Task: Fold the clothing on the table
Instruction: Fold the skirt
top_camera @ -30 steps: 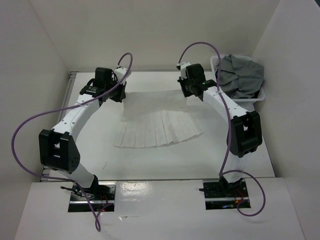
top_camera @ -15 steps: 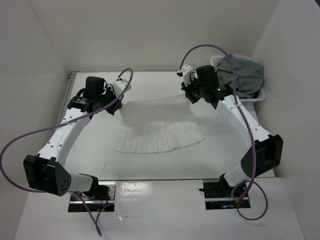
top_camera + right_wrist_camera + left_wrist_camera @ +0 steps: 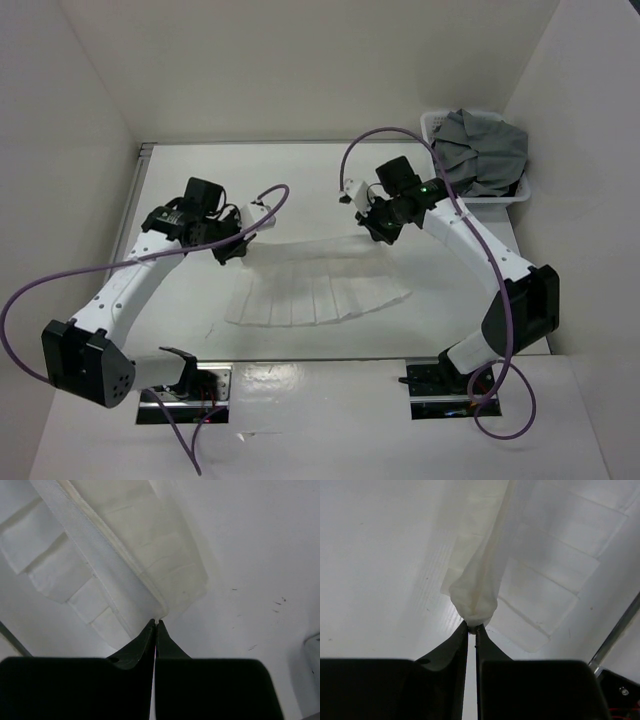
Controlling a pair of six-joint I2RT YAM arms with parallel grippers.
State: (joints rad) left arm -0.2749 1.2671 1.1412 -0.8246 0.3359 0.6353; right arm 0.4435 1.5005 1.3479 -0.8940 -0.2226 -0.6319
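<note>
white skirt (image 3: 315, 292): one, pleated, near the middle of the table; its hem lies flat on the side nearest the arm bases, and its far edge is lifted off the surface between the two grippers.
table (image 3: 300, 175): one, white and flat, with a metal edge strip.
left gripper (image 3: 232, 250): one, fingers pressed nearly together, pinching a bunched corner of the lifted edge.
right gripper (image 3: 380, 232): one, fingers pressed tight on the other corner.
purple cables (image 3: 60, 290): two, one looping from each arm.
basket (image 3: 432, 125): one, white plastic, at the far right corner, well apart from the skirt.
grey clothing (image 3: 485, 150): one heap, piled in the basket.
</note>
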